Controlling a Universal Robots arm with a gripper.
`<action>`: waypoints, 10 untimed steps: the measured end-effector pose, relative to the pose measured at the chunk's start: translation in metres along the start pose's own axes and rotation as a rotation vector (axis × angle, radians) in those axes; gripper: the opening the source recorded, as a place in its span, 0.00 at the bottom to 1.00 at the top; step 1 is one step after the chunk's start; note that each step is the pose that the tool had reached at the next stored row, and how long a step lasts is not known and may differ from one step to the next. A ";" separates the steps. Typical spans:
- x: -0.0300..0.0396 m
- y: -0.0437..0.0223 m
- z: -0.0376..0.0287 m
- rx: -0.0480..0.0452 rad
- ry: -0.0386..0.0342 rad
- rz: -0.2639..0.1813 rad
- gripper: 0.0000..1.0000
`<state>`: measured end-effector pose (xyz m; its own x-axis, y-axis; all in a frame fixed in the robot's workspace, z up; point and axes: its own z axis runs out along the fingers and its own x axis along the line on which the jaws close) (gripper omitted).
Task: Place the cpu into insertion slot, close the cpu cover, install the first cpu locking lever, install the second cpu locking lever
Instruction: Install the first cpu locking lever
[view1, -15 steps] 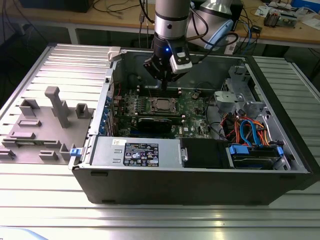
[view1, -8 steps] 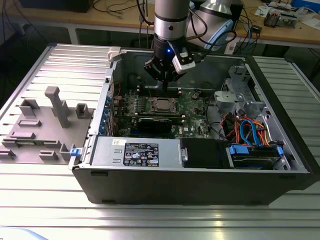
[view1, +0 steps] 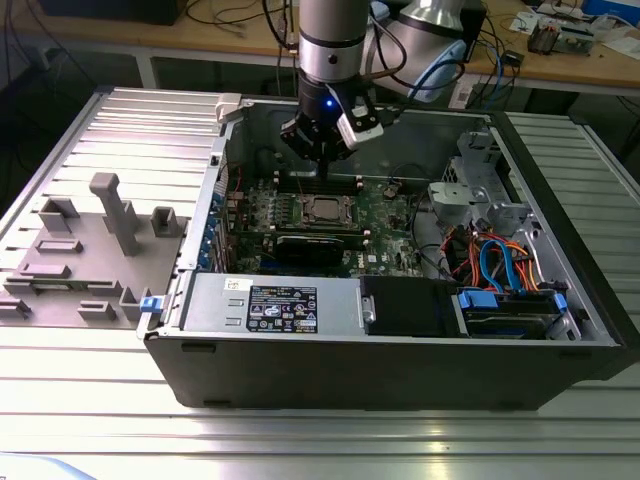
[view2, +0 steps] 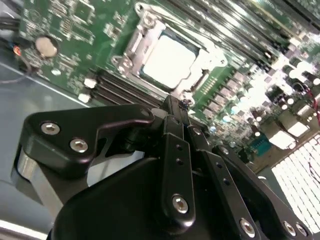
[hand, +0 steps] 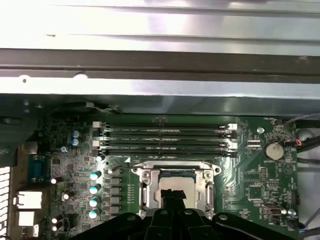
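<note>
- The gripper (view1: 322, 142) hangs from an arm that comes straight down into the open computer case (view1: 400, 345), with its wrist vertical and its fingers pointing at the green motherboard (hand: 250, 172).
- In both wrist views the black fingers (view2: 176, 150) meet at their tips with no gap, and nothing shows between them.
- A blue light glows on the wrist body just above the fingers in the exterior view.
- In the exterior view the gripper sits over the long memory slots (hand: 165, 137), on the far side of the socket from the camera.
- How high the tips are above the board cannot be told, nor whether they touch anything.
- The cpu (view2: 167, 62) lies flat in the insertion slot (view2: 199, 76), silver top up, and only a dark edge of the slot shows beside it.
- The cpu cover (view2: 131, 47) lies down around the chip as a silvery frame, the chip showing through its window.
- The thin locking levers at the frame's edges are hard to make out, and their position cannot be judged.
- In the first wrist view the fingertips cover the chip's near edge, hiding part of it and of the frame.
- In the second wrist view the chip lies just beyond the tips, in line with them.
- The gripper's own black linkage blocks the board nearest the wrist in both wrist views.
- A coin cell (hand: 274, 149) sits on the board beside the socket.
- A grey fixture block (view1: 90, 250) rests on the ribbed table (view1: 300, 440) at the exterior view's left, close beside the case.
</note>
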<state>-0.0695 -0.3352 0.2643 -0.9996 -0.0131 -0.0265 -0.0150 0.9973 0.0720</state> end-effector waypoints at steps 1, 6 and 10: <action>0.0041 0.0001 0.0002 -0.0001 0.0002 0.000 0.11; 0.0110 0.0000 0.0020 0.0011 -0.0021 0.030 0.11; 0.0110 0.0010 0.0021 0.0296 -0.0029 0.031 0.11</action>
<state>-0.0804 -0.3342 0.2620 -0.9995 0.0176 -0.0276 0.0164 0.9989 0.0433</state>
